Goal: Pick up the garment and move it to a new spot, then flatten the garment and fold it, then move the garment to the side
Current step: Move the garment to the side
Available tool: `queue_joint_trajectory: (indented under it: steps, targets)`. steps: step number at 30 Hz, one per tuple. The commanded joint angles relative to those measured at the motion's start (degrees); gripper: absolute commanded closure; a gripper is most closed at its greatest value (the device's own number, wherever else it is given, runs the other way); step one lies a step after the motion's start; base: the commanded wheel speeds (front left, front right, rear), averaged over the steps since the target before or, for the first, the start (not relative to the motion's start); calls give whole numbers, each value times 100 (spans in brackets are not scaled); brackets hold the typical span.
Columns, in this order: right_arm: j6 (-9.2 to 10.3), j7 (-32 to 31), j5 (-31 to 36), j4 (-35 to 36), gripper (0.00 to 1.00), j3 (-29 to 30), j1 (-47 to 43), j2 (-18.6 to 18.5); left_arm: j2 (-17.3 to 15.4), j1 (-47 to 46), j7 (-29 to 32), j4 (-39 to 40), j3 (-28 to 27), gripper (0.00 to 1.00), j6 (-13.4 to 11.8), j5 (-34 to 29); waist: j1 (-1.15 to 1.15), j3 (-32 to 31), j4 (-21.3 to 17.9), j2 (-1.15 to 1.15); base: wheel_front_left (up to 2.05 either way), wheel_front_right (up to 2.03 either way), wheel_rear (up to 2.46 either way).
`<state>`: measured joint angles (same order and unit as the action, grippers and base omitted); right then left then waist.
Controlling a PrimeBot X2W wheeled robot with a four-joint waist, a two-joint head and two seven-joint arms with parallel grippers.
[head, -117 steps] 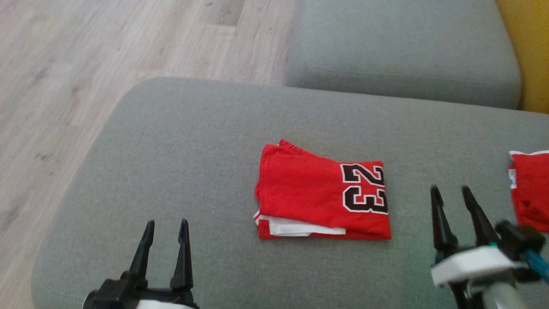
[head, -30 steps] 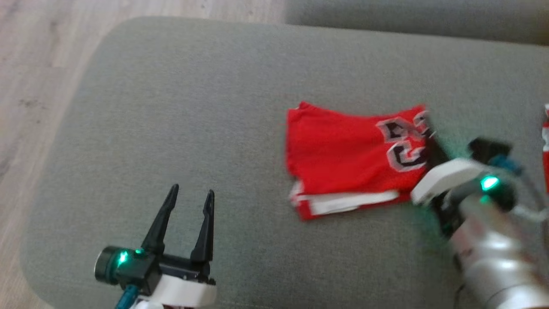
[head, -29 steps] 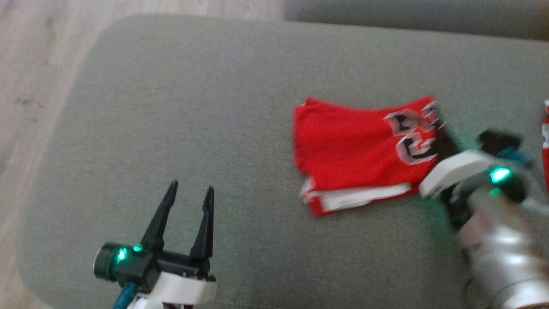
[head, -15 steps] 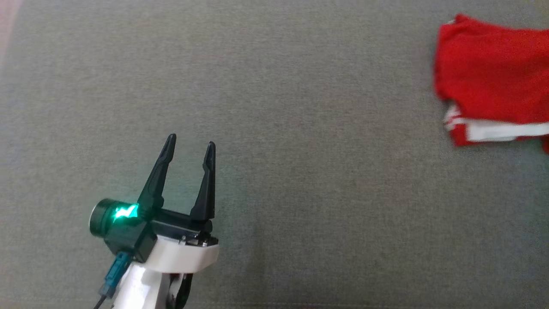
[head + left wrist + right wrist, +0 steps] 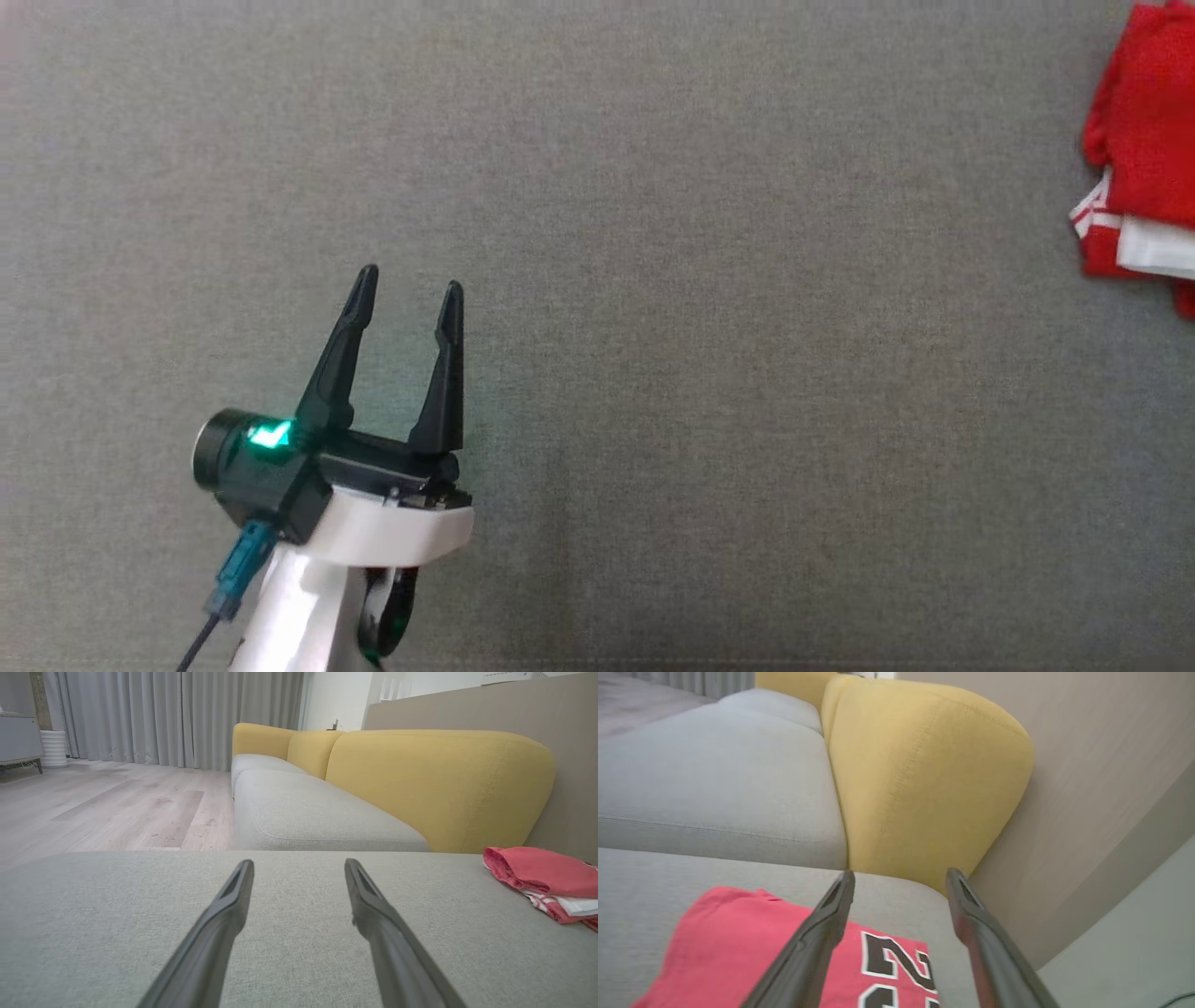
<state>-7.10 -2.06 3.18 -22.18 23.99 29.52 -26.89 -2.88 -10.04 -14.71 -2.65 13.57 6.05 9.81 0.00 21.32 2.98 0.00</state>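
Lying folded on a broad grey fabric seat cushion (image 5: 653,280), the red jersey garment (image 5: 1144,159) with white trim sits at the far right of the head view, partly cut off by the frame. In the right wrist view the garment (image 5: 738,938) lies flat, with a black number outlined in white at the end nearest the cushion's side edge. A narrow strip of grey fabric separates that end from the edge.

The right gripper (image 5: 901,873) is above the garment with its two dark fingers spread wide and nothing between them. Whether a finger touches the cloth cannot be told.

The left gripper (image 5: 406,280) is well apart from the garment, also spread wide and empty, with a long bare stretch of cushion between them. From the left wrist view the garment (image 5: 542,877) shows as a low stack at the right, with white layers at its lower side.

Beyond the cushion's far edge is a second grey seat cushion (image 5: 303,812), backed by a rounded yellow backrest (image 5: 444,779). Pale wood flooring (image 5: 117,812) and grey curtains (image 5: 187,714) lie to the left.
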Motion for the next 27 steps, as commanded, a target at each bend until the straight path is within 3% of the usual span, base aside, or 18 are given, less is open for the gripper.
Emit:
queue_joint_trajectory:
  steps: [1, 8, 13, 19, 27]
  targets:
    - [-39, 4, 126, 423, 0, -124, -241, 181, 0, -40, -29, 40, -198, 0, -43, 65, 0, -220, 52, 0, 0, 0, 0]
    - [-39, 387, -19, 573, 0, -782, -762, 1008, 1, 149, -29, -343, -255, 0, -156, 344, 0, -969, 229, 0, 0, 0, 0]
    - [-39, 1226, -691, 68, 0, -1932, -1457, 1617, 1, 463, -29, -680, -311, 0, -343, 477, 0, -1835, 458, 0, 0, 0, 0]
    - [-39, 1678, -1292, -463, 0, -3053, -1935, 1958, 1, 910, -29, -835, -425, 0, -455, 468, 0, -2418, 539, 0, 0, 0, 0]
    - [-39, 1704, -1119, 491, 0, -2888, -2951, 2355, 1, 1269, -29, -1056, -513, 0, -464, 161, 0, -2917, 558, 0, 0, 0, 0]
